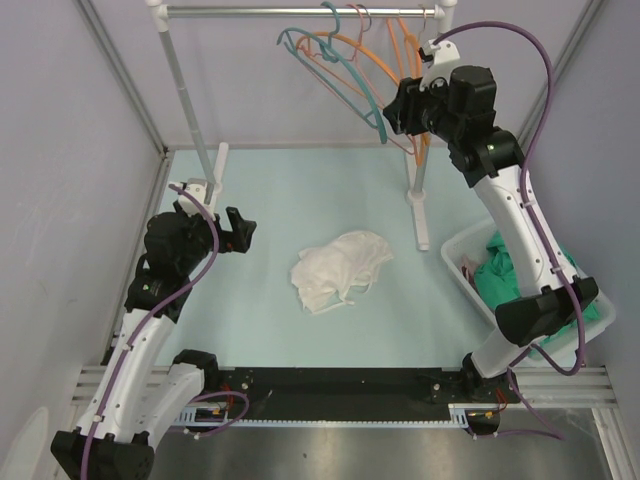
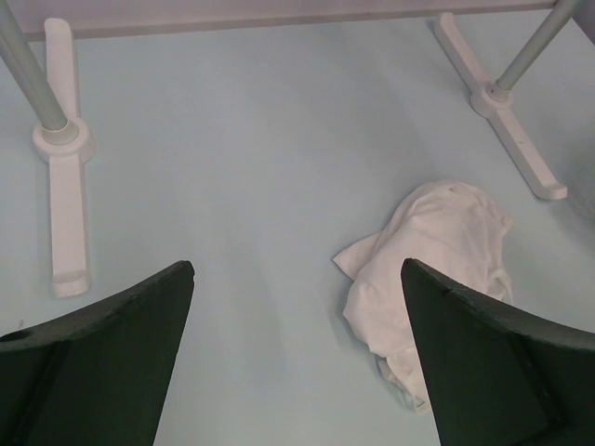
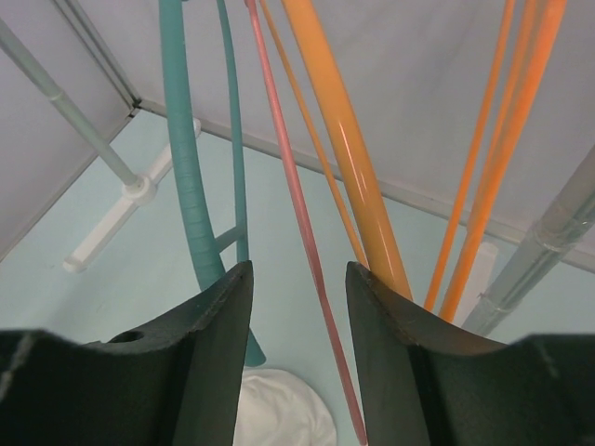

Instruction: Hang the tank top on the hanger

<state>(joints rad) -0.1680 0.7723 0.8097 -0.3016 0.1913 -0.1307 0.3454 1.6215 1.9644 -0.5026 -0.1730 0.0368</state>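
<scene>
Open right tool straddles the pink hanger on the rail, likely to take it; tank top lies crumpled mid-desk, with the open left tool hovering near it.

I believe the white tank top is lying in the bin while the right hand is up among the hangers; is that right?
Not quite: the tank top lies crumpled on the table, not in the bin, as the top external view shows; the right hand is among the hangers.

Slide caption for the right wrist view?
Right claw open, pink hanger framed in its gap between teal hanger and orange hangers, tank top below.
</scene>
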